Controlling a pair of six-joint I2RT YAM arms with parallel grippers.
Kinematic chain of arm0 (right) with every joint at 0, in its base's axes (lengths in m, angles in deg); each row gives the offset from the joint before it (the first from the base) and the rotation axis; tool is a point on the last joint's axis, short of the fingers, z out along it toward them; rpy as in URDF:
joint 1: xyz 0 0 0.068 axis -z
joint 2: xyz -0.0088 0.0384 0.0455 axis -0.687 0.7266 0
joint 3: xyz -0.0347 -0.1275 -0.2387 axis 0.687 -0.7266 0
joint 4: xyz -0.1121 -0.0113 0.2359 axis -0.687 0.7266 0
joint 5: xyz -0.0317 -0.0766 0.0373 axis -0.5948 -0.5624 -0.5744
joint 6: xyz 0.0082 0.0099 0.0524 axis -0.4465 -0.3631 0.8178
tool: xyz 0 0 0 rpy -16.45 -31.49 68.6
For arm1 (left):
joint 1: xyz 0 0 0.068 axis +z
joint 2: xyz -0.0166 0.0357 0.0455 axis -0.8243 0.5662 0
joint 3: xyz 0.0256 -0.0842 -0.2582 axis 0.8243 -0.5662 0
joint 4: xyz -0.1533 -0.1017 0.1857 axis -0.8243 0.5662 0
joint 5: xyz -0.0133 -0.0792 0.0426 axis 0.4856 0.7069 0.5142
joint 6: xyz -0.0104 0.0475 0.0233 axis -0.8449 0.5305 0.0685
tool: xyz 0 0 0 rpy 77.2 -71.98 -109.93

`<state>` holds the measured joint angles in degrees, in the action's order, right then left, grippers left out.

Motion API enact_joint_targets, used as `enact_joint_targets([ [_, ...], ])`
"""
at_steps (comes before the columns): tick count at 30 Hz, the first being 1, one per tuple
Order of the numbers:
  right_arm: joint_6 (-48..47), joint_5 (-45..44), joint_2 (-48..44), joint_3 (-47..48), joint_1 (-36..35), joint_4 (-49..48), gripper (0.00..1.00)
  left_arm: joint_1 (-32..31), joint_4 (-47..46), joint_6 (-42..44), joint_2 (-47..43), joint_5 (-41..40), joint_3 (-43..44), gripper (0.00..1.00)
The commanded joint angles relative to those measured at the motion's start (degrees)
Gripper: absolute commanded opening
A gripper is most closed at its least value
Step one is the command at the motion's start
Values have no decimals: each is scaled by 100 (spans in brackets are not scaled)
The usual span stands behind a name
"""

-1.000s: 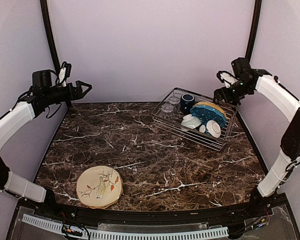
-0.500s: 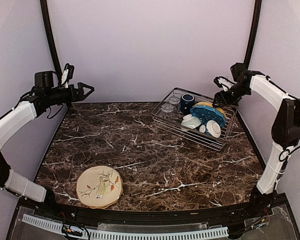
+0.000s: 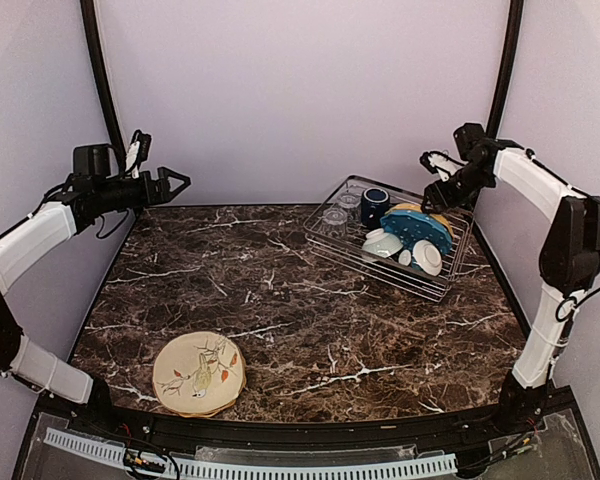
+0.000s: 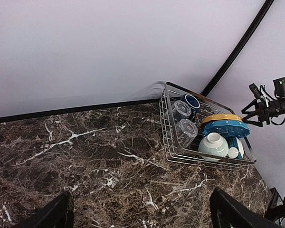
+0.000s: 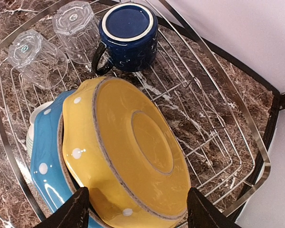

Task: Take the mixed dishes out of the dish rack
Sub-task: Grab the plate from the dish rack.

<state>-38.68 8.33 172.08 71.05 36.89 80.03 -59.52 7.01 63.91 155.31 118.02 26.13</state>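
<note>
The dish rack [image 3: 325, 241], loaded w/ yellow plate [image 5: 133, 147], blue plate [image 5: 45, 166], navy mug [image 5: 128, 35], glasses [image 5: 78, 28] & bowls [image 3: 427, 257], is pictured upper right on the surface [image 3: 280, 300], w/ right tool [image 3: 435, 180] held apart over it & left tool [image 3: 180, 183] spread wide at upper left.

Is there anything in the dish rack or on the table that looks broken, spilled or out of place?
Nothing looks broken or spilled. Only the dish rack sits askew on the table, and the yellow plate leans against the blue plate, not upright.

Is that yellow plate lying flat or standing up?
Standing on edge, tilted: the yellow plate leans against the blue plate, its underside showing, inside the dish rack.
</note>
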Motion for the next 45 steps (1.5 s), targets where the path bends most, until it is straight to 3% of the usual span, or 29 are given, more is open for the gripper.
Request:
enact_joint_targets([
  [1,-298,-1848,401,-245,35,-306,67,30,41,-43,-14,108,-107,99],
  [13,-866,-1743,-154,-1101,140,-652,63,27,13,-138,46,164,-113,99],
  [30,-1458,-647,332,-452,-141,-1442,52,32,-78,-223,53,234,-148,99],
  [37,-1757,-522,419,-395,-263,-1373,32,24,-78,-204,15,249,-149,99],
  [45,-2016,-1007,360,-244,-289,-1282,13,27,-160,-262,8,340,-178,99],
])
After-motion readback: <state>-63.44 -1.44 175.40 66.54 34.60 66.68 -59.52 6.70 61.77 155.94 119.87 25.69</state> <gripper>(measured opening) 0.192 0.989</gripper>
